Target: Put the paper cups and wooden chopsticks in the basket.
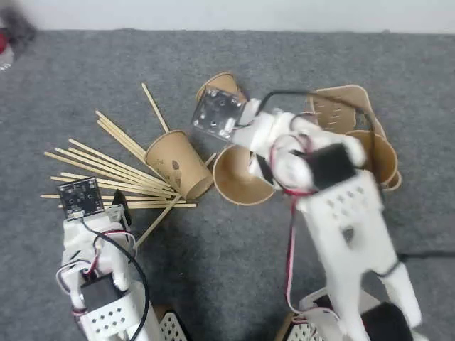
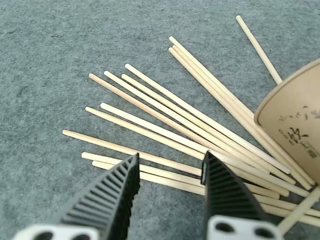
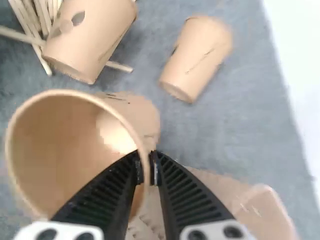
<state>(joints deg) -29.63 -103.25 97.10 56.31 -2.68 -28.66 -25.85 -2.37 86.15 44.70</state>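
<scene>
Pinching: right gripper (image 3: 146, 167) on the cup (image 3: 65, 150) rim; cup is held in the air, not yet in basket. — K.

Risk noted: thin rim hold, so cup could twist out while lifted. Left gripper (image 2: 170, 172) spread over chopsticks (image 2: 175, 125); closing may scatter the fan. — M.

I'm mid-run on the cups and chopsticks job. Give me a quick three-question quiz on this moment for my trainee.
1. True or false: the left gripper is shut on a chopstick.
2. The right gripper pinches: A) a chopstick, B) a paper cup by its rim, C) nothing.
3. Fill in: the tipped cup near the left gripper lies across the ____.
Key: 1 false, it is open above the chopsticks; 2 B; 3 chopsticks.
</scene>
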